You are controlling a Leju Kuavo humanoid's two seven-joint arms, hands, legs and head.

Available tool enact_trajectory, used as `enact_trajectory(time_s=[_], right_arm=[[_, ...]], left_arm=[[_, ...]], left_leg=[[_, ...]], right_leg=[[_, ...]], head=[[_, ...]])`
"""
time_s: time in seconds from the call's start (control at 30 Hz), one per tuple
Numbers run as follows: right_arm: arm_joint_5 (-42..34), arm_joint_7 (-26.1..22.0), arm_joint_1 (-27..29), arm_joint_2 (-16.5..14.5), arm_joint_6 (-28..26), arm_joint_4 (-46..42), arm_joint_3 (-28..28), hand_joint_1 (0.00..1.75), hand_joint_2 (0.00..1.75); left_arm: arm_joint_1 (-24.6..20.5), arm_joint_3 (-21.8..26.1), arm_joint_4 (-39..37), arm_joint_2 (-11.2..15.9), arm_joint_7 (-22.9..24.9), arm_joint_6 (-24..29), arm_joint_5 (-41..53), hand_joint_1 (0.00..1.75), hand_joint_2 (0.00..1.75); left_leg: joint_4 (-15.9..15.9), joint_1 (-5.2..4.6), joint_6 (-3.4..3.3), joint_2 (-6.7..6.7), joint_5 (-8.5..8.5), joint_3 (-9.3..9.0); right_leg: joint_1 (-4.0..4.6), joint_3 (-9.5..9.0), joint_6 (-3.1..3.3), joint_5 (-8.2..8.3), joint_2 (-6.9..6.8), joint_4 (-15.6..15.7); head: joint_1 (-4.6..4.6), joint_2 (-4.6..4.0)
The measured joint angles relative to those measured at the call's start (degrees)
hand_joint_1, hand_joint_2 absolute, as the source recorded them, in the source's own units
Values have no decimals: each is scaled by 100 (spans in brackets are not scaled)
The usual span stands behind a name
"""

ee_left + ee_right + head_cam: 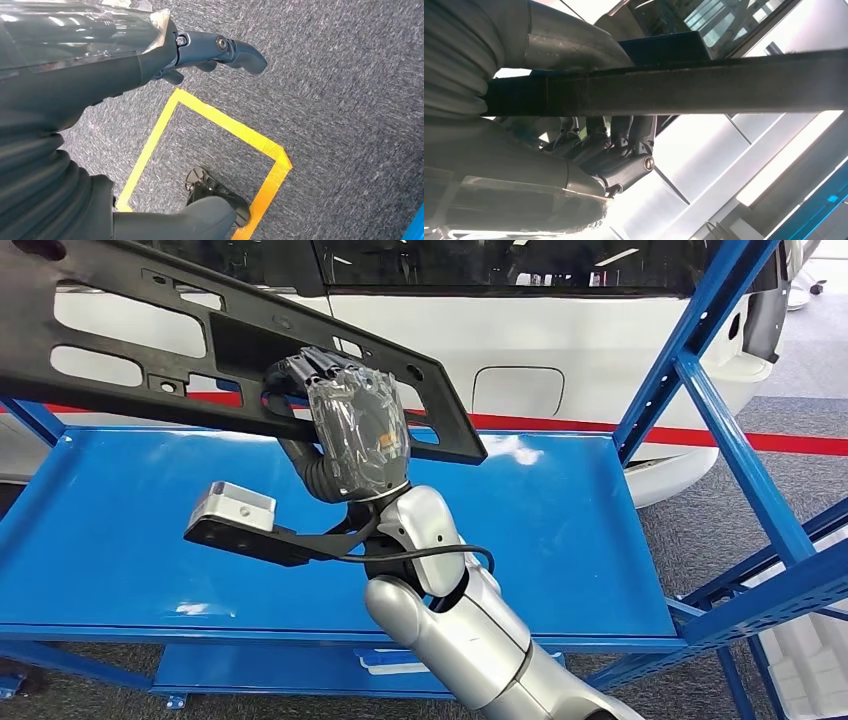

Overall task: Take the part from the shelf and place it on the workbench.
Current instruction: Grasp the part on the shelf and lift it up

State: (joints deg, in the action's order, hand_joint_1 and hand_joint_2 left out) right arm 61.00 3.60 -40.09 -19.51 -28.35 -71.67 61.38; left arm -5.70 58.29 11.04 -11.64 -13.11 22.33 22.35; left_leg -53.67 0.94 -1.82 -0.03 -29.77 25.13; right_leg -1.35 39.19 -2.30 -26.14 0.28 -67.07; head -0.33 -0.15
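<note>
Right arm (470, 630) nearest the camera in head view, silver, coming up from the bottom edge toward the shelf. Blue shelf (560, 540) biggest thing in frame: flat blue deck, slanted blue uprights on the right, second deck lower down. White car body (560, 350) behind the shelf, with a red stripe along it. Grey carpet floor (800, 420) to the right.

Part (120, 330): long black plastic panel with several cutouts, tilted, running from upper left down to about mid-frame. Raised off the shelf deck, not touching it; right end hanging above the deck.

Right hand (345, 425) clamped on the part near its lower right end, dark fingers wrapped over the panel's lower edge, clear plastic cover over the back of the hand. Right wrist view confirms: fingers (624, 150) curled on one side of the part's dark edge (704, 90), thumb on the other side. Wrist camera block (232, 510) sticking out left of the forearm, cable looping round the wrist.

Left hand (75, 75) hanging over the grey carpet (350, 100), holding nothing. Fingers (225, 50) extended with a slight curl, thumb (180, 220) well apart from them. Yellow tape outline (230, 130) on the carpet below the hand.
</note>
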Motion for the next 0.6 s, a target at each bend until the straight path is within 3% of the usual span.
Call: enact_trajectory(time_s=[0.07,0.1,0.17,0.23,0.3,0.37,0.4,0.43,0.47,0.53,0.6], right_arm=[[-25,7,-47,0,-3,19,35,175,175],[-35,13,-63,-2,-4,26,48,175,175],[-45,28,-83,-7,-7,42,71,175,175],[-49,40,-101,-9,-8,51,85,175,175],[-50,47,-127,-10,-9,54,99,175,175],[-51,52,-143,-8,-9,69,115,175,175],[-56,58,-145,-7,-9,81,125,175,175],[-66,69,-145,-7,-10,93,135,175,175],[-84,82,-148,-8,-14,100,146,175,175],[-134,104,-168,-9,-28,104,164,175,175],[-187,114,-213,-9,-44,103,190,175,175]], left_arm=[[-6,0,0,3,32,44,-16,0,175],[-6,2,0,5,44,63,-24,0,175],[-7,3,0,6,55,84,-25,0,175],[-10,3,0,9,58,92,-26,0,175],[-15,3,0,11,58,95,-26,0,175],[-11,3,0,16,64,95,-24,0,175],[-8,3,0,22,72,95,-23,0,175],[-7,3,0,28,86,96,-22,0,175],[-7,3,0,36,100,97,-21,0,175],[-15,3,0,48,122,108,-21,0,175],[-26,3,0,57,131,134,-23,0,175]], left_leg=[[-80,-1,89,-10,-68,47],[-121,-5,124,-11,-92,75],[-161,4,166,-10,-98,115],[-254,39,212,-10,-197,161],[-706,59,260,-10,-511,361],[-1475,61,295,-11,-865,717],[-1759,62,306,-12,-935,855],[-1848,62,310,-12,-887,905],[-1714,63,306,-11,-728,848],[-977,69,290,-14,-310,491],[-396,50,267,-32,-99,222]], right_leg=[[15,-355,-25,176,-20,650],[25,-436,-10,183,-24,810],[47,-434,38,140,-12,853],[12,-419,83,134,-6,876],[-11,-412,149,146,-13,899],[11,-392,208,159,-21,899],[22,-381,220,168,-23,898],[29,-371,233,179,-24,898],[32,-364,242,192,-23,897],[39,-356,231,222,-20,895],[57,-332,170,276,-18,892]], head=[[1,0],[0,0],[-9,0],[-16,0],[-27,0],[-34,0],[-34,0],[-34,0],[-34,0],[-35,0],[-31,0]])
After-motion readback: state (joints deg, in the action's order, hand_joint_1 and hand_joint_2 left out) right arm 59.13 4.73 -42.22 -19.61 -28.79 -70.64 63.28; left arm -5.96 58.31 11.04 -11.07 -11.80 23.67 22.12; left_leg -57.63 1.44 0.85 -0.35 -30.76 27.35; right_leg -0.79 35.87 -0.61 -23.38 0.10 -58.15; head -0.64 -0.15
